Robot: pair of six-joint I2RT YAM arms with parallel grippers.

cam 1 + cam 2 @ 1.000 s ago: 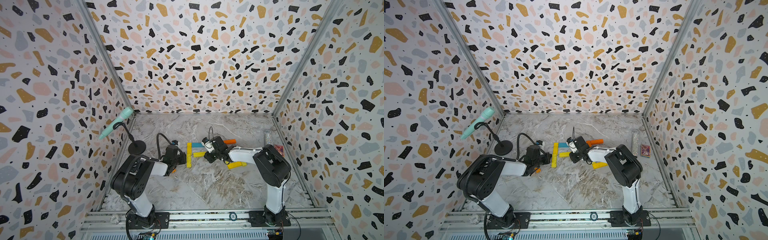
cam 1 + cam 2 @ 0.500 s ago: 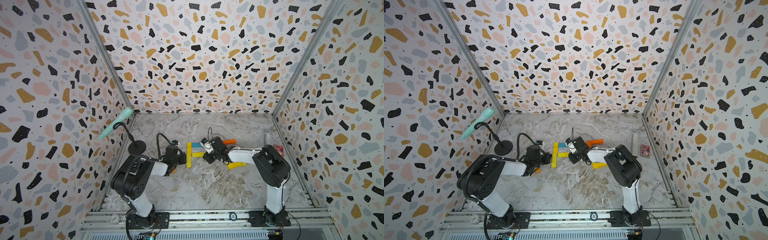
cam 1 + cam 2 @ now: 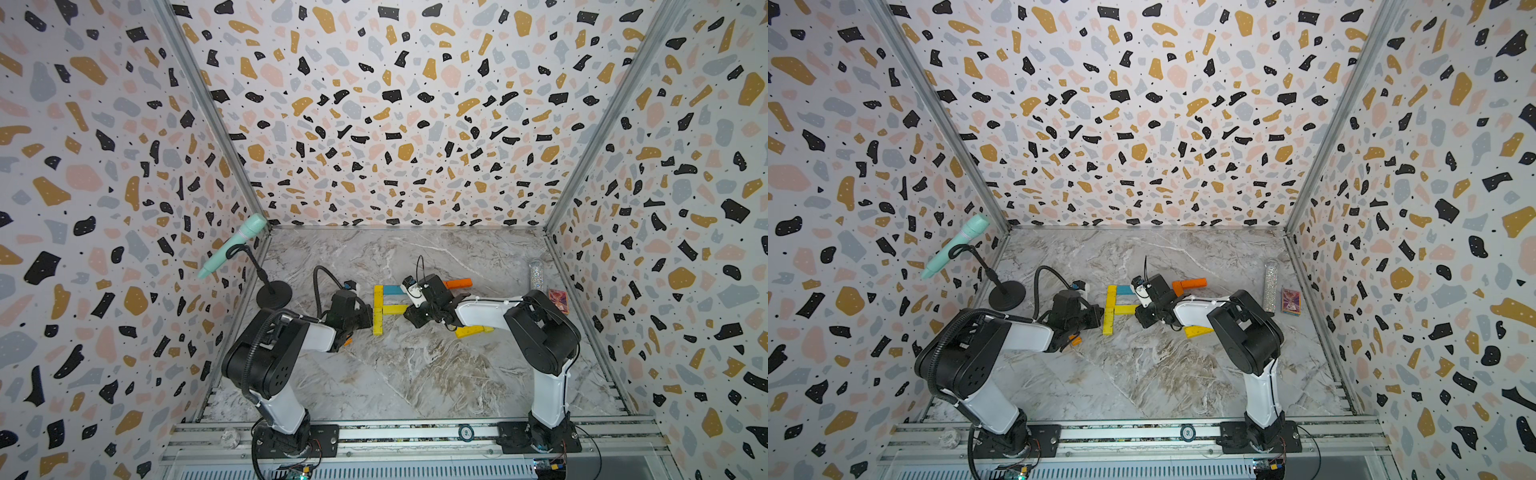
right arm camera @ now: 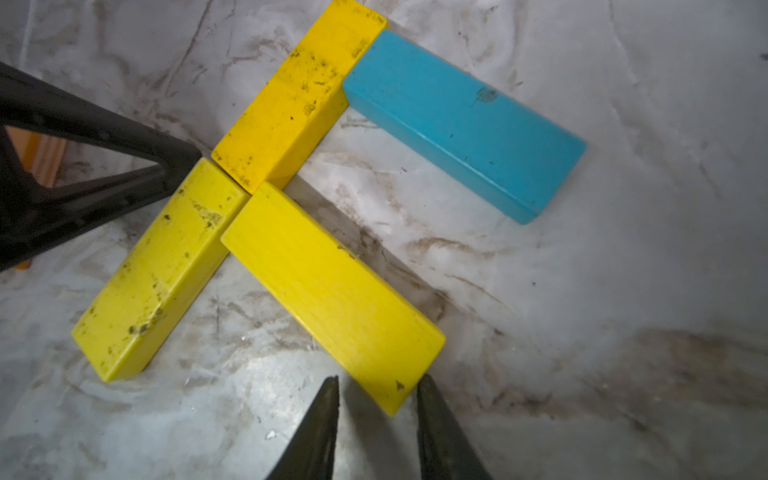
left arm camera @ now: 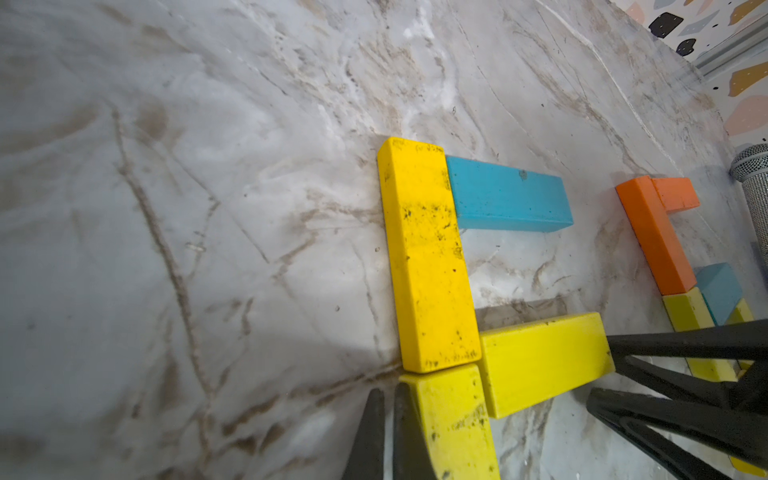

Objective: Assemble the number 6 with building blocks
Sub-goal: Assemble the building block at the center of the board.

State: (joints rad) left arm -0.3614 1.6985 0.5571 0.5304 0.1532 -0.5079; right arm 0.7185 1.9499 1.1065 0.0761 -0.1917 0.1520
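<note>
**An F So Far: One Grip Closed, One Slack**

Terrazzo walls (image 3: 395,104) box in a marble table (image 3: 415,374). The left arm (image 3: 266,357) and right arm (image 3: 540,340) rise from the near rail and bend low toward the table's middle. A mint mic (image 3: 232,245) on a black stand sits by the left wall. A glitter tube (image 3: 536,274) lies along the right wall.

The left gripper (image 5: 388,392) is closed, tips together. It touches the outer side of the lower yellow block (image 5: 449,424) near that block's joint with the upper yellow block (image 5: 428,249). The right gripper (image 4: 378,377) has its jaws apart, straddling the free end of the yellow bar (image 4: 332,291). A gap shows between one finger (image 4: 324,424) and the bar, so nothing is clamped.

The laid blocks sit mid-table between the two grippers. The two yellow ones lie end to end in a column running from far to near. The blue block (image 5: 507,195) touches the far end of the column's side and juts toward the right arm. The bar meets the column at the joint and juts the same way, slightly askew to the blue one.

Spare blocks lie near the right arm. Orange blocks (image 3: 457,284) are just beyond its wrist, and yellow spares (image 3: 473,331) peek out from under its forearm. A red box (image 3: 557,300) sits just beside the tube's near end.
</note>
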